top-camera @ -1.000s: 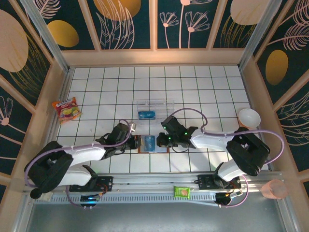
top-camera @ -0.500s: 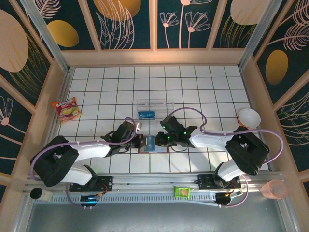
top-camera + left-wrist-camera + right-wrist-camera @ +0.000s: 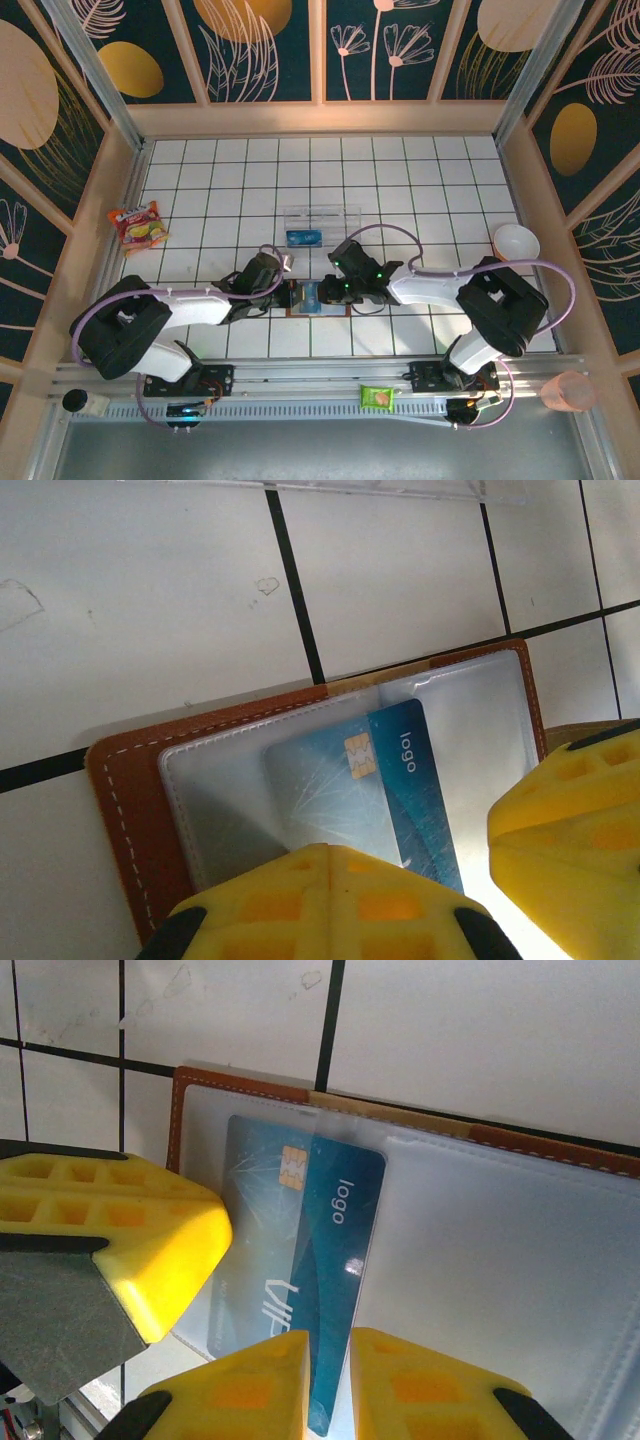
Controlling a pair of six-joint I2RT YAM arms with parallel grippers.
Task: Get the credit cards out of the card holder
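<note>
**Card holder lies open between two claws, one credit card in its sleeve**

The card holder (image 3: 125, 810) lies spread flat on the white tiled counter (image 3: 400, 180), with its brown border showing round clear sleeves that face up. A blue credit card (image 3: 385, 780) sits slantwise inside it. The half with the chip looks milky under sleeve plastic, and the half printed "logo" is a clearer blue.

The left claw (image 3: 330, 858) is over the holder's left part. Its yellow pads are pressed together, with nothing seen between them. The right claw (image 3: 330, 1340) reaches in from the holder's right side. Its pads stand a narrow slit apart directly over one end of the card, and the card's edge shows in that slit. Whether they pinch the card cannot be told. One pad of each claw stands just beside the other above the holder.

Just beyond the holder stands a clear plastic box (image 3: 322, 213), and a second credit card (image 3: 303, 238) lies at the end of it nearest the holder. An orange snack packet (image 3: 140, 225) lies well to the holder's left and a little beyond it. A white bowl (image 3: 516, 243) sits well to the holder's right. On the near side of the holder, a green packet (image 3: 378, 397) rests on the metal rail.
</note>
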